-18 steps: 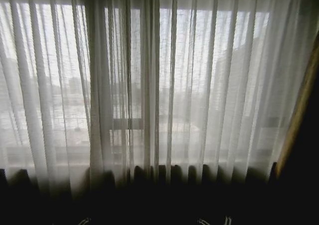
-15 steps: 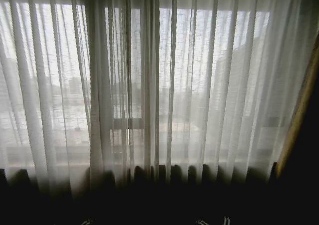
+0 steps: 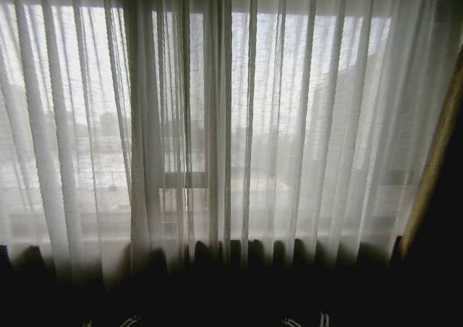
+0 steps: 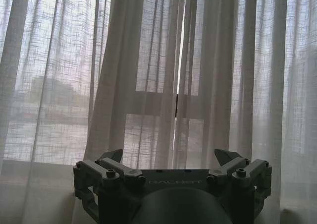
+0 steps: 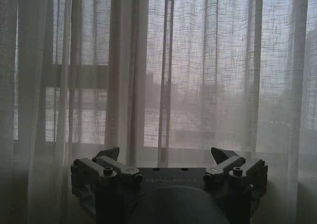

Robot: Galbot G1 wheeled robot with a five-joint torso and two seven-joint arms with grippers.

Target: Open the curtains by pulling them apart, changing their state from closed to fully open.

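- While the curtains point(image 3: 239, 124) hang shut across the whole window in the head view, a dark drape point(image 3: 441, 197) hangs at the right edge.
- From the left wrist, the left claw point(image 4: 172, 157) is spread wide, near the curtains' thin middle gap point(image 4: 177, 100).
- From the right wrist, the right claw point(image 5: 168, 154) is spread wide too, apart from the cloth.

Two sheer curtains point(image 3: 289, 124) hang closed, one dark drape point(image 3: 441, 197) stands beside them, and two grippers, left point(image 4: 168, 157) and right point(image 5: 166, 155), face the fabric.
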